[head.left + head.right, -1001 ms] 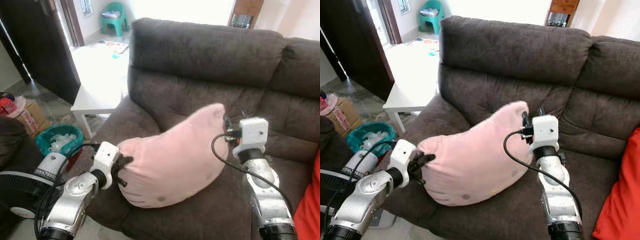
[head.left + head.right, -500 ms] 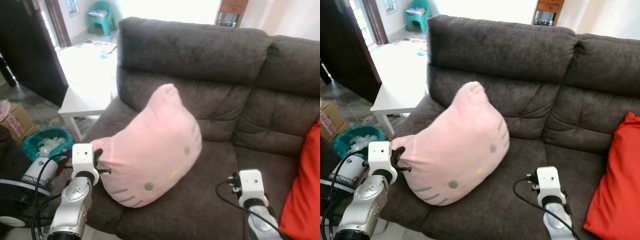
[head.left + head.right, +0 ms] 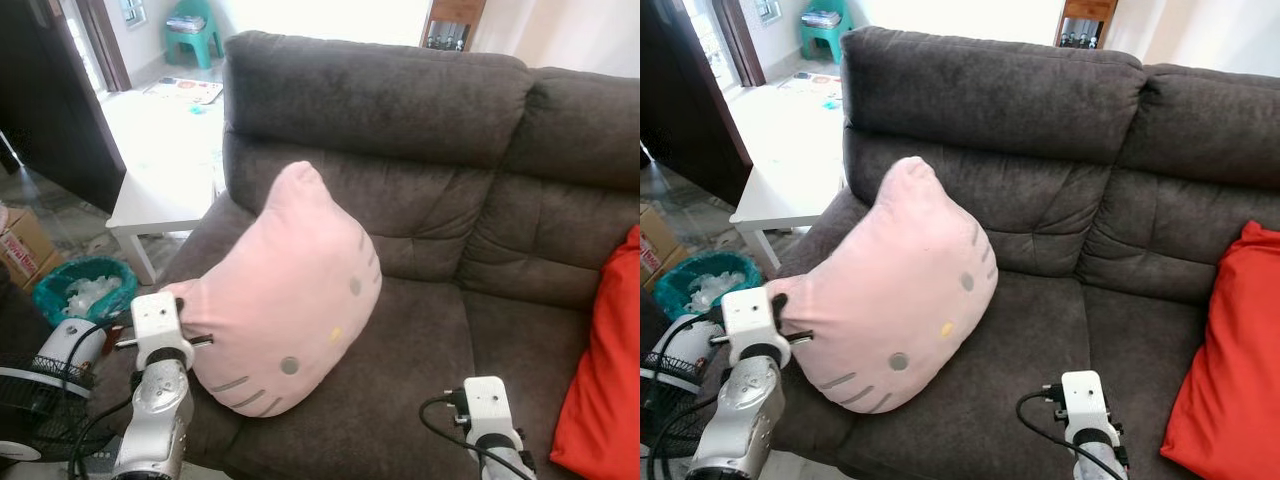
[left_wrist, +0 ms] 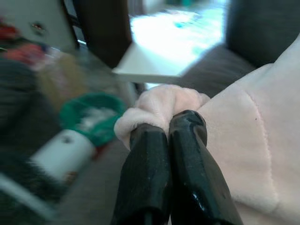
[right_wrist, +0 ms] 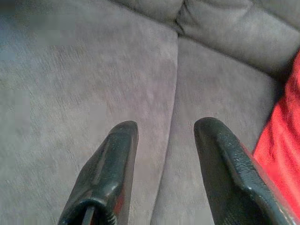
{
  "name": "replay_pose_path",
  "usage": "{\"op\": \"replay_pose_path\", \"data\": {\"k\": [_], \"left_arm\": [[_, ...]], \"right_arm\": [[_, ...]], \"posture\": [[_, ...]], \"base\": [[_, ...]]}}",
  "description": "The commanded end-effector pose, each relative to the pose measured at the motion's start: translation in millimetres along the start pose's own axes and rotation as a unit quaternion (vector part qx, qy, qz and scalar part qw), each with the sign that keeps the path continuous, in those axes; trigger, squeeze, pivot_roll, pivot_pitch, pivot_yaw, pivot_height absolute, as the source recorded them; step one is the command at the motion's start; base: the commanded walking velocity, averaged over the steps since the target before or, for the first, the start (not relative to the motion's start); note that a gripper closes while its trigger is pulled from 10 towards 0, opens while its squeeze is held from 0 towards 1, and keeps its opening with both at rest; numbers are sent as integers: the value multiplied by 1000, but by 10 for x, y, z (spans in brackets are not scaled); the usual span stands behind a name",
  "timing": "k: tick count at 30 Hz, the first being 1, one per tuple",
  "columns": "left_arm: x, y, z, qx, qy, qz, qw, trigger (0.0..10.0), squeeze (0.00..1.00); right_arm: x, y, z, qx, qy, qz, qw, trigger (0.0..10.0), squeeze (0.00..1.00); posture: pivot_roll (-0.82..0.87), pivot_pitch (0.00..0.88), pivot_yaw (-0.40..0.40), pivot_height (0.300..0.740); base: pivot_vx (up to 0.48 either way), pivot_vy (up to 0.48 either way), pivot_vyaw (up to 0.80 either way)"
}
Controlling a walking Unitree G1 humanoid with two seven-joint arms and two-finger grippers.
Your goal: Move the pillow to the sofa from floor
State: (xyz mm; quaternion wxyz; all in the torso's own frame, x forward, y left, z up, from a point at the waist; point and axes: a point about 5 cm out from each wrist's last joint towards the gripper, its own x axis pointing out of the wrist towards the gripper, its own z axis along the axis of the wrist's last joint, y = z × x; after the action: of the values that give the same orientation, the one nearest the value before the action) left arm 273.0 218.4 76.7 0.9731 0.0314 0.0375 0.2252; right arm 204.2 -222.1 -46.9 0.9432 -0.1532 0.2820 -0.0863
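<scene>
Pinching pillow (image 3: pixel 285 295) corner, left gripper (image 4: pixel 167 125) jaws closed, right gripper (image 5: pixel 164 136) jaws apart, empty.

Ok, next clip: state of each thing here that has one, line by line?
Pink pillow: on the sofa seat, leaning upright, corner pinched.
Left claw: shut on the pillow's corner.
Right claw: open, holding nothing, over the seat.
Red cushion: propped at the sofa's right end.
Sofa: holds both.

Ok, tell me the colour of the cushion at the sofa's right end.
Red cushion, plain as far as visible, clearest in the right eye view.
</scene>
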Motion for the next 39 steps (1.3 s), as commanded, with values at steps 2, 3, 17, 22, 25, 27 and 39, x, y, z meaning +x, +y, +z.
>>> {"op": "replay_pose_path", "data": {"k": [2,3,17,22,25,27,39], "left_arm": [[50,150,183,-4,-47,36,998,10000,0],[45,43,125,-20,-26,-7,999,10000,0],[-288,-667,-105,-12,50,-378,924,10000,0],[-280,-610,-92,-1,43,-409,912,10000,0],[-284,-604,-48,8,26,-418,908,10000,0],[-302,-627,-10,14,13,-426,905,10000,0],[-307,-678,119,1,-15,-429,903,10000,835]], "right_arm": [[-20,19,-103,-1,26,-5,1000,10000,0],[-29,31,-132,-1,34,-5,999,10000,0],[-171,75,-505,-13,126,23,992,10000,0],[-249,70,-652,6,166,23,986,10000,0],[-300,64,-740,30,194,17,980,10000,0],[-368,65,-841,55,223,12,973,10000,0],[-523,157,-1021,81,274,27,958,10000,0]], "posture": [[86,29,-42,740],[86,29,-42,740],[83,32,-41,740],[85,32,-42,740],[82,30,-43,740],[86,29,-45,740],[87,14,-37,740]], "base": [[0,0,0],[0,0,0],[0,0,0],[0,0,0],[0,0,0],[0,0,0],[0,0,0]]}}
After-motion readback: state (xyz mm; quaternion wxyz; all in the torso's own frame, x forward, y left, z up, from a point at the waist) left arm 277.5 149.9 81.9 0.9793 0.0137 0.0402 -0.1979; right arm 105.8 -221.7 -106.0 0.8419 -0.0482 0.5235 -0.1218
